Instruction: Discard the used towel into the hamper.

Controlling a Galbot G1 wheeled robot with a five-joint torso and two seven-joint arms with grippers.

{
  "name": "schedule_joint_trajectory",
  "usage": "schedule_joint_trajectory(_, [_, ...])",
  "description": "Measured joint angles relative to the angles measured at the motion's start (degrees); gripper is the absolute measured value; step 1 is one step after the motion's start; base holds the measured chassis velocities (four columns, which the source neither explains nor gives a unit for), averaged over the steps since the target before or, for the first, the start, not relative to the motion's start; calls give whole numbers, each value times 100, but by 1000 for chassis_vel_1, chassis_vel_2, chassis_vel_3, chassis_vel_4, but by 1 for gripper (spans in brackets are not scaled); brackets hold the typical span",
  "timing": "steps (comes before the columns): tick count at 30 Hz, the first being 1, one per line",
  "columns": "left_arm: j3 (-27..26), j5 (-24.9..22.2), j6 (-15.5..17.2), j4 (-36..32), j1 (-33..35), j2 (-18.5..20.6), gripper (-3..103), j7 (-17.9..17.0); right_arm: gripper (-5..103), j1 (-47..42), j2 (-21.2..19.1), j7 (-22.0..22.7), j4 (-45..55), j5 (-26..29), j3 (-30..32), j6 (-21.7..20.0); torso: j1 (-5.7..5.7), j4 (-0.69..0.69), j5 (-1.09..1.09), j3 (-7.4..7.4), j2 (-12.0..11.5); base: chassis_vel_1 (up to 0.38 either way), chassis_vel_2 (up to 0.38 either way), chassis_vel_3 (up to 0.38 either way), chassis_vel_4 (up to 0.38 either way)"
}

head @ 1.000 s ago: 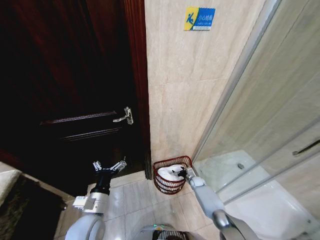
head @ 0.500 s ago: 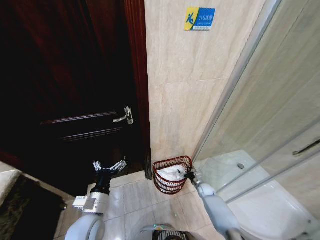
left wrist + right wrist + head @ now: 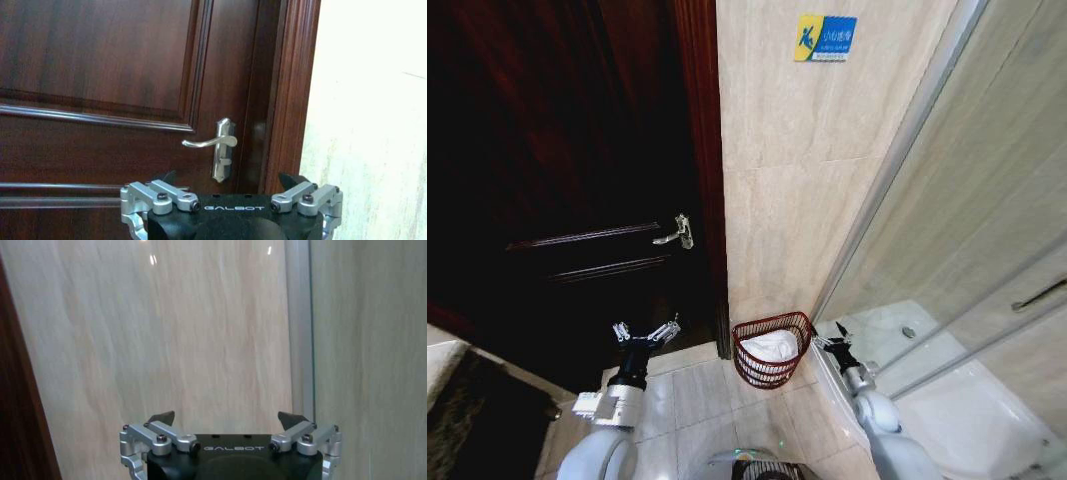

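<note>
One towel (image 3: 770,346) in hamper (image 3: 772,371) (beside jaws)

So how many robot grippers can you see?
2. The left gripper is by the dark door, jaws open. The right gripper is beside the hamper, jaws open, empty.

Hamper (image 3: 772,352) rim hides the towel's (image 3: 770,346) lower part.

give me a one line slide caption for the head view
White towel lies in the hamper by the tiled wall; the open right gripper hangs beside it, the open left gripper faces the door.
</note>
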Motion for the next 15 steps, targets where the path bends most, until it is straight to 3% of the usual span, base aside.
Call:
schedule_joint_trajectory(5, [0,0,0,0,0,0,100,0,100,-444,138,77,938,-20,246,0,0,0,0,0,0,0,0,0,0])
schedule_joint_trajectory(6, [0,0,0,0,0,0,100,0,100,-1125,306,198,2261,-31,631,-8,0,-1,0,0,0,0,0,0,0])
schedule_joint_trajectory(7, [0,0,0,0,0,0,100,0,100,-1270,357,213,2546,24,704,-9,0,0,-1,0,0,0,0,0,0])
schedule_joint_trajectory(15, [0,0,0,0,0,0,100,0,100,-1851,620,468,4005,232,1110,-4,0,0,-1,0,0,0,0,0,0])
